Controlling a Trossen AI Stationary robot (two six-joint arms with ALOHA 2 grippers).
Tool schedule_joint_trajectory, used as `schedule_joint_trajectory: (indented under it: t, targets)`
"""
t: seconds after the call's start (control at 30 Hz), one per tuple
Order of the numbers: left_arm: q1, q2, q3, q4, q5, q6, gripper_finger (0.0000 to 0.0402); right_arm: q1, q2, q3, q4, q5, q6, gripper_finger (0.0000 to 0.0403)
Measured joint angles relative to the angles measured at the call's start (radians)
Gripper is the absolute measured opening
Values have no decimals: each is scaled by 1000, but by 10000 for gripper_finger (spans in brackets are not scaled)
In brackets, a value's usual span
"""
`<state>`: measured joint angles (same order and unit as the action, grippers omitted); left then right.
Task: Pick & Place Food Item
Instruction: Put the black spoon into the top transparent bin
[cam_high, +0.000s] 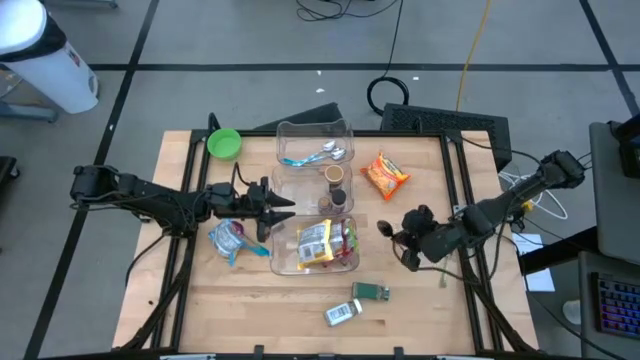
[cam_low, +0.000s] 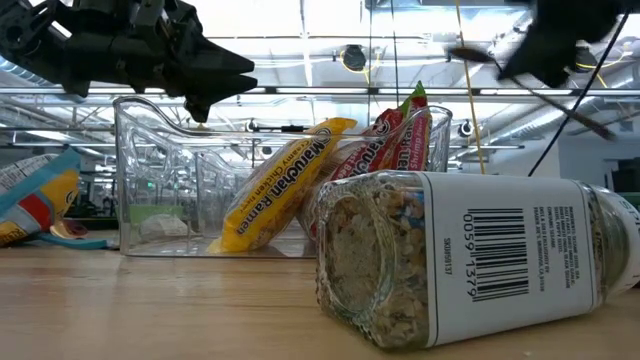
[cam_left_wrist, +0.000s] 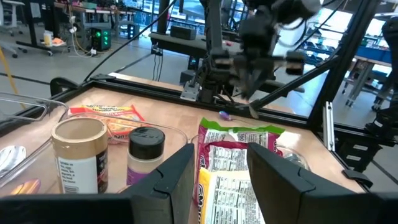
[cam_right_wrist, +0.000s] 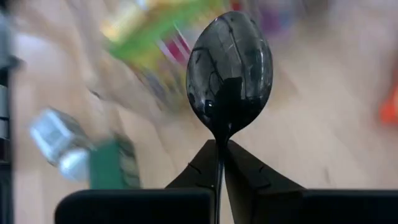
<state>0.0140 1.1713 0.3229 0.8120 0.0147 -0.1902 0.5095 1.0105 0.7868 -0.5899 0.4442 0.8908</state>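
My right gripper (cam_high: 400, 240) is shut on a black spoon (cam_right_wrist: 229, 68) above the table, to the right of the near clear bin (cam_high: 315, 262). That bin holds a yellow ramen packet (cam_low: 280, 180) and red packets (cam_left_wrist: 230, 152). My left gripper (cam_high: 288, 209) is open and empty over the left side of the clear bins, its fingers (cam_left_wrist: 171, 180) pointing right over the ramen bin. An orange snack packet (cam_high: 385, 172) lies flat at the far right. A blue and white packet (cam_high: 228, 238) lies flat left of the bins. My right gripper pinches the spoon's handle (cam_right_wrist: 219, 138) just below its bowl between the two fingertips. The bowl (cam_high: 385, 228) sticks out past the fingertips toward the table's left. The spoon is lifted clear of the table. The rest of the handle runs back between the fingers.
A far bin (cam_high: 315, 145) holds spoons and a middle bin (cam_high: 335, 185) holds two jars. A glass jar with a white lid (cam_high: 355, 305) lies on its side near the front edge. A green bowl (cam_high: 224, 143) stands at the far left.
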Motion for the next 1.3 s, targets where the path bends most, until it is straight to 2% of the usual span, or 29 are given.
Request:
schedule_joint_trajectory:
  t: [0.17, 0.4, 0.63, 0.73, 0.93, 1.1, 1.3]
  targets:
    - [0, 0, 0, 6, 0, -19, 152, -4, -22, 2, 251, 80, -279, 1]
    - [-24, 0, 0, 119, 4, -67, 152, -90, -22, 2, 533, 70, -637, 1]
    - [-84, 0, 49, 186, 12, -21, 152, -208, -8, 3, 787, -94, -899, 1]
    - [-98, 5, 103, 150, 12, -10, 152, -254, 22, 3, 886, -185, -966, 1]
    - [-109, 89, 280, -43, 12, 66, 152, -341, 126, 3, 1020, -358, -995, 1]
    - [-109, 201, 396, -115, 13, 99, 152, -361, 182, 3, 1064, -369, -1059, 1]
    - [-103, 288, 462, -117, 13, 189, 152, -374, 196, 3, 1120, -371, -1114, 1]
